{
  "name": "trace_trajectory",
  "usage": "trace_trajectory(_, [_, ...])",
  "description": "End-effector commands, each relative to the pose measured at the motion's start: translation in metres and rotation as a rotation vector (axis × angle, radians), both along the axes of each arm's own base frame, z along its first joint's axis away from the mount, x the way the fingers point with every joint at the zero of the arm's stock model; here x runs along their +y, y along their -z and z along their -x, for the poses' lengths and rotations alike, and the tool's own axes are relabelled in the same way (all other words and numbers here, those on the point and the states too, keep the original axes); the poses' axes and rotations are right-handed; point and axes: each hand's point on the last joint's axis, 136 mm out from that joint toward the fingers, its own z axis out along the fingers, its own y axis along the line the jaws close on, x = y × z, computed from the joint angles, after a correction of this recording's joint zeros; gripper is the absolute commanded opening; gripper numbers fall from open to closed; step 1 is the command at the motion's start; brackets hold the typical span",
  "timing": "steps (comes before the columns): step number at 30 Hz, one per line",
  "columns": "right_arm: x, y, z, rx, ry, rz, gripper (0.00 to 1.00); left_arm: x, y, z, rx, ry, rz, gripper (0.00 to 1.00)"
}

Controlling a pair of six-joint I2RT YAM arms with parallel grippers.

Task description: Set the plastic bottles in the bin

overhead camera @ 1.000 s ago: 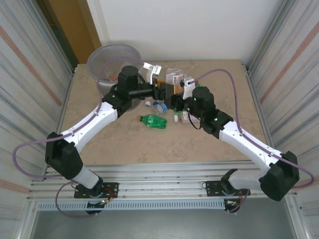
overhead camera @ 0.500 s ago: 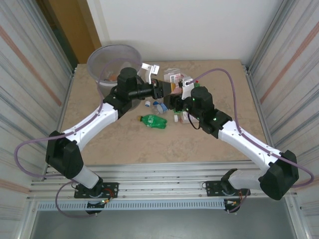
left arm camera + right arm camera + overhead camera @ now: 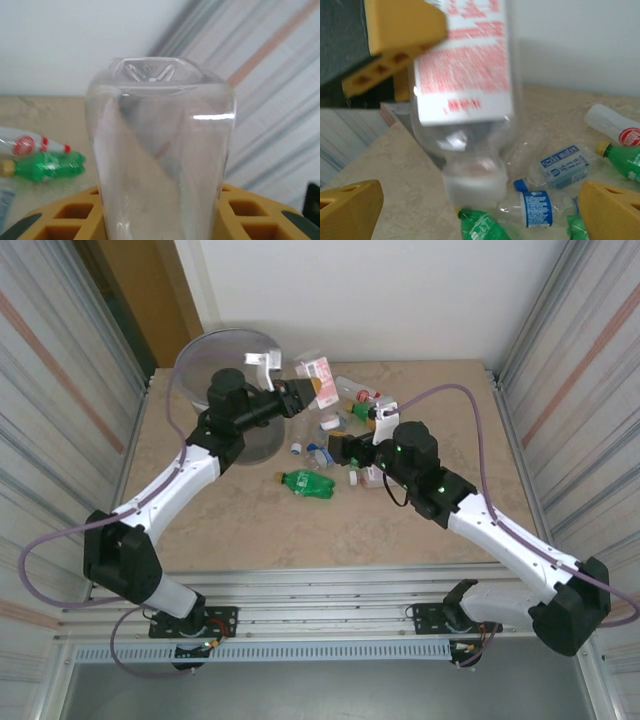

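while the left gripper [image 3: 300, 392] clamps a clear bottle [image 3: 320, 383] with a white, red-printed label between its yellow pads, that bottle hangs in the air over the far part of the bench [image 3: 300, 530]. it is just right of the bin [image 3: 195, 352], which stands at the far left corner. in the left wrist view the bottle's base points away from the camera, with a pad on each side of its body. the right gripper [image 3: 345, 448] stands wide, holding nothing, high over the loose bottles [image 3: 345, 418] scattered toward the far edge, about midway across. its fingertips [image 3: 350, 207] sit well apart in the right wrist view. a green bottle [image 3: 308, 483] lies on its side near the bench's centre, just on the near side of the scatter.
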Motion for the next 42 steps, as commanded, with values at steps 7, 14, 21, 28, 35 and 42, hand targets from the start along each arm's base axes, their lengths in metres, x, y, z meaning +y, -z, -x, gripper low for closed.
trace_trajectory(7, [-0.037,0.005,0.012,0.029,0.137,-0.012,0.98,0.093,-0.048,-0.050,-0.103,-0.371,0.110,0.10])
trace_trajectory(14, [-0.049,0.019,0.014,0.069,0.193,-0.008,0.98,0.143,-0.052,-0.081,-0.114,-0.573,0.110,0.10])
trace_trajectory(21, [-0.054,0.014,0.020,0.065,0.196,-0.027,0.98,0.171,-0.040,-0.103,-0.096,-0.737,0.089,0.10])
trace_trajectory(28, [-0.055,0.018,0.020,0.077,0.199,-0.022,0.98,0.186,-0.030,-0.115,-0.089,-0.833,0.078,0.11])
trace_trajectory(35, [-0.053,0.021,0.018,0.084,0.199,-0.018,0.98,0.189,-0.015,-0.126,-0.077,-0.870,0.037,0.17])
trace_trajectory(42, [-0.053,0.022,0.018,0.088,0.197,-0.017,0.98,0.190,-0.005,-0.135,-0.076,-0.885,-0.002,0.21])
